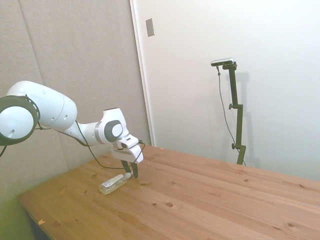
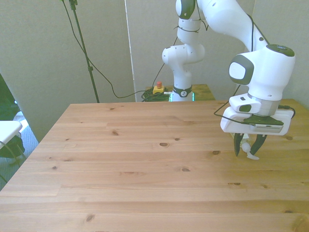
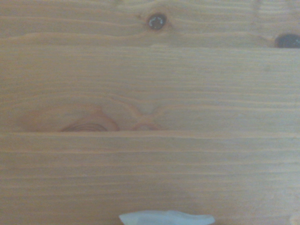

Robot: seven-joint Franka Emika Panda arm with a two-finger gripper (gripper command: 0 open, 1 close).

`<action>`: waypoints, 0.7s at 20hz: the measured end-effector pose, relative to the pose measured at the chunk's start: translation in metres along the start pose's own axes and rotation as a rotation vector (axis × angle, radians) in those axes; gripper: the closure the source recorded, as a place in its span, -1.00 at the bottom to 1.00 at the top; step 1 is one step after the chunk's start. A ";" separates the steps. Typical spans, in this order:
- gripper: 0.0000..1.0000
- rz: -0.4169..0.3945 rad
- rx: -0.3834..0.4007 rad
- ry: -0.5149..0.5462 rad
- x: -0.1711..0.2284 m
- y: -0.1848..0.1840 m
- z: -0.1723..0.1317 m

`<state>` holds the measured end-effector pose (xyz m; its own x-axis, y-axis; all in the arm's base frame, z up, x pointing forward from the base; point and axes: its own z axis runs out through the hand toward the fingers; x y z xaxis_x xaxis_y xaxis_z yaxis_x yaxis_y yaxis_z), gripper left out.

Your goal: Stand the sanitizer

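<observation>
No text, label, brand, number or sign can be read in any of the three views.

We see the sanitizer [image 1: 115,183], 1 slim clear bottle, lying on its side, white cap pointing toward 2 o'clock in the side view.

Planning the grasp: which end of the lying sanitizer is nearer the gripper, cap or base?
The sanitizer's white cap: the gripper is right at it, and the base points away.
</observation>
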<state>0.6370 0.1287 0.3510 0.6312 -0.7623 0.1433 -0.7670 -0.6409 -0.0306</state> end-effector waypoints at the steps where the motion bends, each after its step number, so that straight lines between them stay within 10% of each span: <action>1: 1.00 0.009 0.002 -0.007 0.001 0.000 0.000; 14: 1.00 0.101 0.086 0.046 0.025 -0.004 -0.011</action>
<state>0.6548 0.1130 0.3658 0.5435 -0.8199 0.1800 -0.8126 -0.5677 -0.1319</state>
